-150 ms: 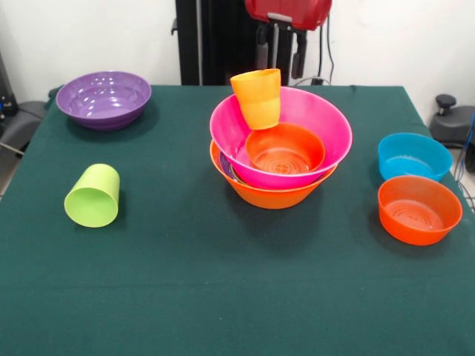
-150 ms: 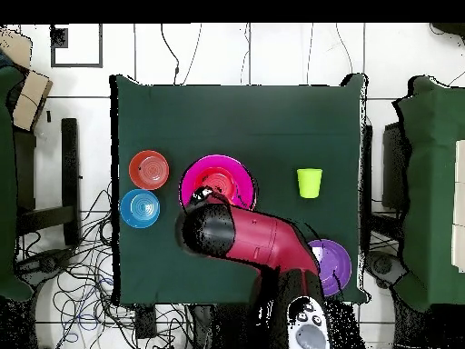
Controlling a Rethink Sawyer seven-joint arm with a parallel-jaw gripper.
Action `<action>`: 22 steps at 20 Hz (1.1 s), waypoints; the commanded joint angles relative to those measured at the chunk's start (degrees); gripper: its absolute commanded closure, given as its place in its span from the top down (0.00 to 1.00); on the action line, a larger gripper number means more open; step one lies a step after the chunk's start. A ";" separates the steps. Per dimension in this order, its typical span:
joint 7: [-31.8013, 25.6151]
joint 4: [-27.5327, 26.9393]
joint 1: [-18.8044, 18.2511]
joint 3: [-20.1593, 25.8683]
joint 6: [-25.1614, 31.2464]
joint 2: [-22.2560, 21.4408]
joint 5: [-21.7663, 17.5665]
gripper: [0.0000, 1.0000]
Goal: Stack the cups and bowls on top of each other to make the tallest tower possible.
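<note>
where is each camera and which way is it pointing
Front view: sits across the table, low and angled down, facing the tower; the red arm's end shows at the top.
Overhead view: above the table, looking straight down; the arm reaches over the tower from the bottom edge.
Shared: the tower, the green cup on its side, the purple bowl, the blue bowl.

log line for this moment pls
gripper: open | orange cup: tilted in pink bowl | tower: three bowls showing | lime cup: on side

Dark green tablecloth [image 1: 223,297], white wall [image 1: 386,37] behind, tangled cables [image 2: 64,273] on tiled floor [image 2: 272,54].
</note>
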 commanded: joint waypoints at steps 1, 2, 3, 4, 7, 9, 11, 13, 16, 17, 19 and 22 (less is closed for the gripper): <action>5.90 5.88 -3.68 8.32 -11.94 6.19 -1.76 1.00; 5.98 6.32 -4.35 8.84 -13.59 6.82 -2.33 1.00; 6.02 6.62 -4.64 9.04 -14.27 7.02 -2.61 1.00; 5.81 7.23 -5.39 9.68 -14.89 6.95 -2.94 1.00; 5.55 9.19 -6.63 10.86 -14.44 5.25 -2.82 1.00; 5.29 9.35 -7.00 11.01 -14.33 5.19 -2.85 1.00; 5.22 9.31 -7.40 11.19 -15.26 5.81 -3.09 1.00; 5.34 9.29 -6.47 10.19 -14.33 5.06 -2.64 1.00; 5.50 8.33 -3.88 7.88 -9.96 2.76 -1.10 1.00; 5.59 7.83 -2.93 7.00 -8.44 2.02 -0.68 1.00; 5.64 6.89 -1.41 5.55 -5.49 0.69 -0.02 1.00; 5.39 5.75 -0.49 4.62 -2.17 -0.70 0.47 1.00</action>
